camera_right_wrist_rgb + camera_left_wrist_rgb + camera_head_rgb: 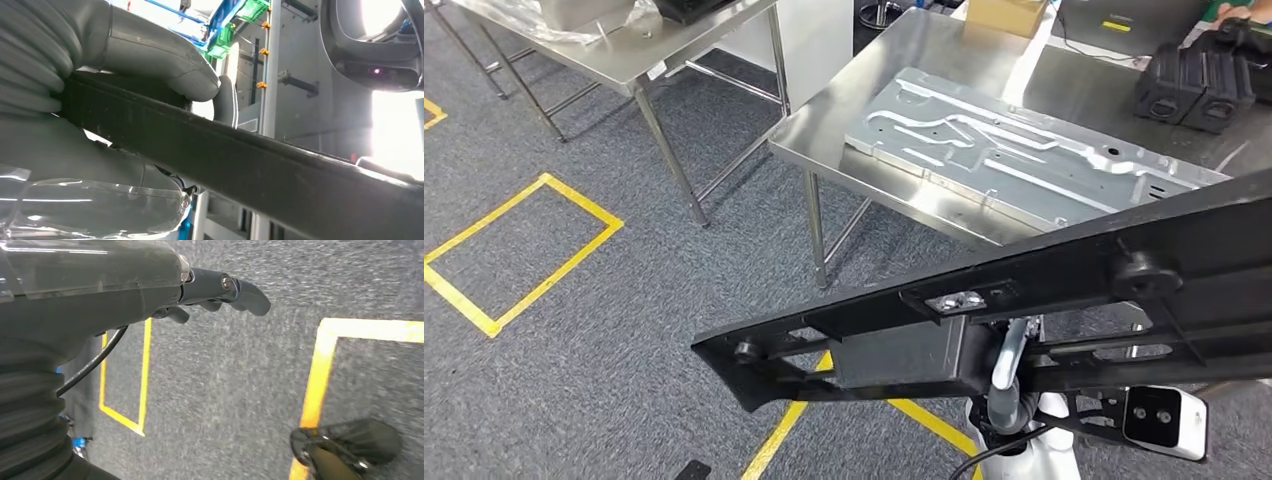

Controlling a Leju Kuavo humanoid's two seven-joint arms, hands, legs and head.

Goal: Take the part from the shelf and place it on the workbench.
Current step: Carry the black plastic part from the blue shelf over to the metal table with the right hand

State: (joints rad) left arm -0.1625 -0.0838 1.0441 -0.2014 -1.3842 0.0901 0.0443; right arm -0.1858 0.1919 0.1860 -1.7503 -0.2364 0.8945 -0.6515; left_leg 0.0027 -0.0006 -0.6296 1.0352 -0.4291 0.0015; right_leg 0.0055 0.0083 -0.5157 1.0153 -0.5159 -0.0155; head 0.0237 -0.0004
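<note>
A long black frame-like part [1024, 290] stretches across the head view from lower left to the right edge, above the carpet and in front of the steel workbench [844, 110]. In the right wrist view my right hand [125, 95] grips the part's black bar [260, 165], thumb on one side and fingers on the other. My left hand [220, 290] hangs over the floor with its fingers stretched out and nothing in them. One dark rounded thing shows near it.
A silver stamped metal panel [1014, 150] lies on the workbench, with black cases [1194, 85] behind it. A second steel table [614, 50] stands at the back left. Yellow tape [524, 250] marks squares on the grey carpet.
</note>
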